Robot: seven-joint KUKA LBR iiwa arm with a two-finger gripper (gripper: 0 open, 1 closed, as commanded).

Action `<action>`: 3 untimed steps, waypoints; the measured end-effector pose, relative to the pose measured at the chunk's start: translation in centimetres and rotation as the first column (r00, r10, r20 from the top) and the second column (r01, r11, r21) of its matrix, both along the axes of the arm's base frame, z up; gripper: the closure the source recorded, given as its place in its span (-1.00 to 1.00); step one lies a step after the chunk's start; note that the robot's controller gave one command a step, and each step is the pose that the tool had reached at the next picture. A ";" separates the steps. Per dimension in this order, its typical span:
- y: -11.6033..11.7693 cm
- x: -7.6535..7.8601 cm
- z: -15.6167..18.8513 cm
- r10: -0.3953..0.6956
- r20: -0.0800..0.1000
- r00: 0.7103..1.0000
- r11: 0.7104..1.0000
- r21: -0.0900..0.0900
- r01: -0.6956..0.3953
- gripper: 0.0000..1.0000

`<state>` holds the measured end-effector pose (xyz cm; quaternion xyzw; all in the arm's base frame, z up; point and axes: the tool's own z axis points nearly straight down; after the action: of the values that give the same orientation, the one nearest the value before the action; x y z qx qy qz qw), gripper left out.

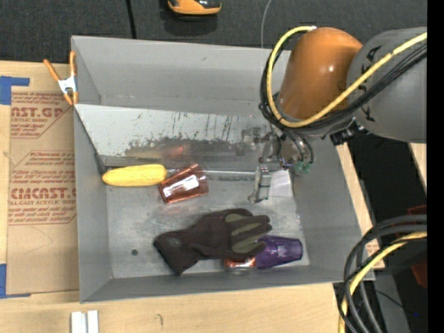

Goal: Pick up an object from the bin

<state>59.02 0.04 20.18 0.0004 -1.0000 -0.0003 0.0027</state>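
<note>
Approach step. The gripper hangs low near the right wall of the bin; whether it is open or closed cannot be told. A copper can lies mid-bin and a dark glove by the near edge. The next move probably calls for centring over one.

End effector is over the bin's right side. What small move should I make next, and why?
Probably nudge the end effector toward the view's left, over the copper-coloured can. It hangs above bare bin floor. The can lies uncovered nearby, whereas the dark glove is draped over a purple thing, which looks harder to grip cleanly.
</note>
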 end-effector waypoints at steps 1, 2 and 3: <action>0.0 0.1 0.5 0.000 0.008 1.000 1.000 0.000 0.000 -1.00; -1.7 -2.2 -3.5 0.094 0.011 0.996 0.996 -0.001 -0.094 -1.00; -0.8 -3.6 -6.7 0.312 0.007 0.950 0.950 -0.002 -0.312 -1.00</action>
<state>55.43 -0.76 13.46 0.1584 -0.9874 0.0004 -0.0008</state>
